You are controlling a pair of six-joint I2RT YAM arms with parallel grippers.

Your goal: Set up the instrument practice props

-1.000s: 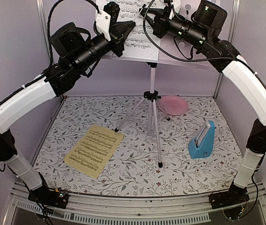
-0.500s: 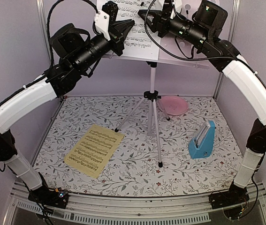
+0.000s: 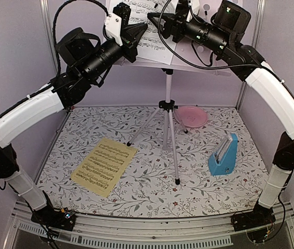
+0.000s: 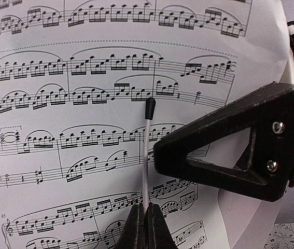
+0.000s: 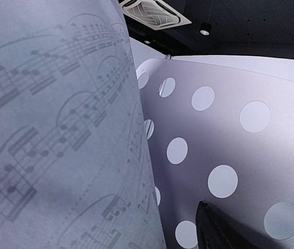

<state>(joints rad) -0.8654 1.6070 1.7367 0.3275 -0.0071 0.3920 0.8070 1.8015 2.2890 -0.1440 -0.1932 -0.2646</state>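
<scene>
left gripper [image 4: 147,210] pinches shut on the stand's thin retainer wire [image 4: 146,155] over the white sheet [image 4: 84,155], which leans on the far desk [image 5: 271,166], light floppy paper best taken by an edge.

White sheet of music [image 3: 156,45], black staves and notes. Yellow sheet of music [image 3: 104,166], same black print. Blue metronome [image 3: 222,160], pale face. Pink plate [image 3: 192,116]. Silver music stand [image 3: 168,87], pale desk [image 5: 250,155] dotted with round holes. Thin rod [image 4: 145,155] white, tipped black. Worktop [image 3: 147,194] white, patterned with grey vines and small red flowers.
</scene>
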